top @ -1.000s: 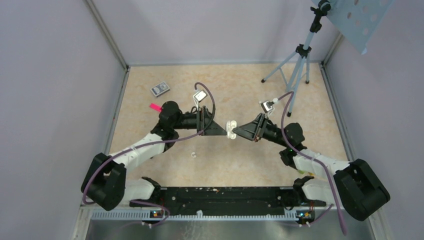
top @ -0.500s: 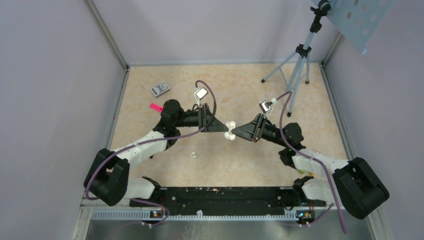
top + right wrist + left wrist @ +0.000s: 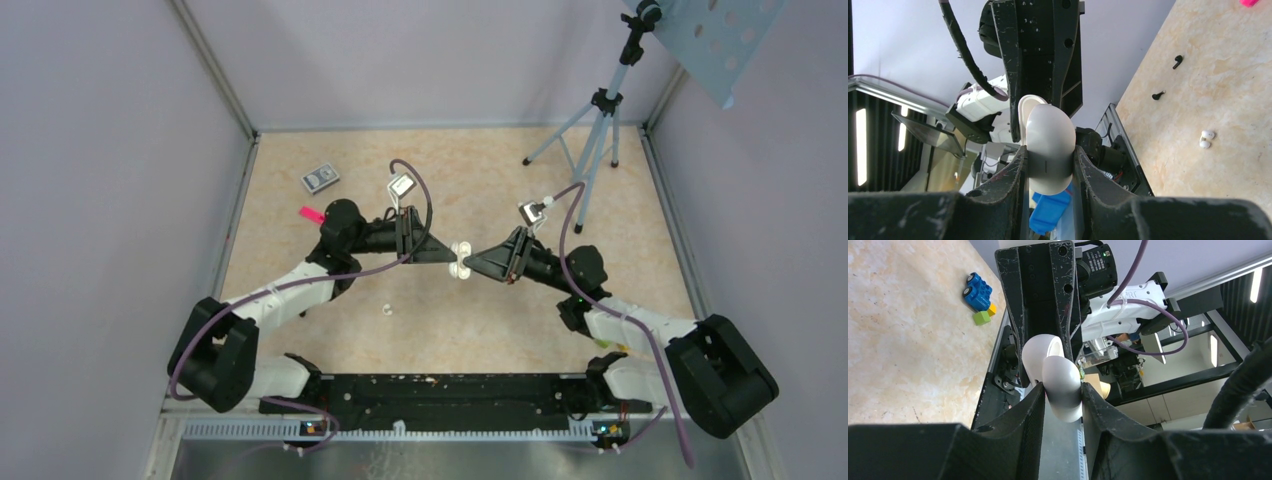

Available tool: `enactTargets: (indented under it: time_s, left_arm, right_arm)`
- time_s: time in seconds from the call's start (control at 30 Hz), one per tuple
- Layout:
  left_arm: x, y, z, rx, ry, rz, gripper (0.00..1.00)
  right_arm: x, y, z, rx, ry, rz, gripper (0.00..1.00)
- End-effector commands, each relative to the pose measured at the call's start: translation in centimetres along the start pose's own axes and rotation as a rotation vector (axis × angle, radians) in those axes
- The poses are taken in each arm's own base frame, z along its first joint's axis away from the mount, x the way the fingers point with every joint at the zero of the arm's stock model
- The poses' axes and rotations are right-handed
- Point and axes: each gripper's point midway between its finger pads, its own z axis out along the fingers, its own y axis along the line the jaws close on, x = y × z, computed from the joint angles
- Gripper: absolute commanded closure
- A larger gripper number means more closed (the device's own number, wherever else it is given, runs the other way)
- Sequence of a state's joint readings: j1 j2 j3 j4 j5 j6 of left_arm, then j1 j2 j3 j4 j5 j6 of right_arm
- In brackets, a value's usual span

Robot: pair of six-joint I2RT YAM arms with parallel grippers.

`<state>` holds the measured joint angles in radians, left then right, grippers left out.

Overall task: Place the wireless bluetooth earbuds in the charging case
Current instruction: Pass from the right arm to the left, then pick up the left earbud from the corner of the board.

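The left tool point(image 3: 1062, 402) and right tool point(image 3: 1049, 167) both pinch the open white case point(image 3: 1047, 132); the earbuds point(image 3: 1205, 140) lie on the worktop point(image 3: 1228, 90)

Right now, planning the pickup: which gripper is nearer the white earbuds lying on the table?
Left. The earbuds lie nearer the bases and to the left of the left gripper; the right gripper sits beyond it, farther right.

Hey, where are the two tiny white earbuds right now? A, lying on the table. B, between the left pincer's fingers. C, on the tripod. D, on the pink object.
A: the right wrist view shows the earbuds lying together on the table, well apart from the white shell that the left pincer and right pincer both grip.
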<state>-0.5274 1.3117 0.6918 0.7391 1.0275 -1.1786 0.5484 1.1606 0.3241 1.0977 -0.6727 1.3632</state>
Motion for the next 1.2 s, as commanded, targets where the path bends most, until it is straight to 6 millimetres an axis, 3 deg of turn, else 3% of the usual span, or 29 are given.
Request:
enactTargets:
  time_s: [0.0, 0.2, 0.3, 0.43, 0.5, 0.63, 0.8, 0.9, 1.0, 1.07, 1.17]
  left_arm:
    - [-1.2, -2.4, 0.0, 0.05, -0.039, 0.094, 0.65]
    - [-1.3, -2.5, 0.0, 0.047, -0.05, 0.091, 0.87]
    - [-1.4, -2.1, 0.0, 0.024, -0.059, 0.085, 0.98]
    - [-1.4, -1.4, -0.1, -0.007, -0.064, 0.072, 1.0]
    - [-1.4, -0.8, -0.3, -0.029, -0.064, 0.06, 1.0]
    - [-1.7, 0.5, -1.2, -0.083, -0.077, 0.04, 1.0]
    - [-2.5, 3.1, -3.9, -0.2, -0.106, -0.005, 1.0]
    - [-2.6, 4.2, -5.2, -0.256, -0.115, -0.018, 1.0]
    - [-2.1, 5.1, -5.7, -0.294, -0.101, -0.035, 1.0]
    - [-1.6, 5.4, -5.8, -0.296, -0.095, -0.044, 1.0]
    - [-1.4, 5.6, -5.8, -0.292, -0.094, -0.048, 1.0]
  right_arm:
    - [-0.5, 2.5, 0.6, -0.085, -0.009, -0.068, 1.0]
    - [-0.4, 2.1, 0.7, -0.069, -0.011, -0.053, 1.0]
    - [-0.4, 2.1, 0.6, -0.066, -0.012, -0.051, 0.8]
    - [-0.4, 1.7, 0.6, -0.048, -0.016, -0.043, 0.5]
    - [-0.4, 1.2, 0.6, -0.028, -0.02, -0.038, 0.43]
    - [-0.7, -0.3, 0.3, 0.058, -0.046, -0.055, 0.4]
    - [-2.6, -3.7, -1.7, 0.371, -0.113, -0.151, 0.39]
    - [-4.7, -5.3, -5.2, 0.669, -0.183, -0.251, 0.4]
    - [-6.8, -7.2, -9.8, 1.022, -0.208, -0.343, 0.43]
    - [-8.1, -8.2, -11.8, 1.197, -0.191, -0.39, 0.45]
    - [-9.6, -9.5, -12.0, 1.299, -0.176, -0.435, 0.47]
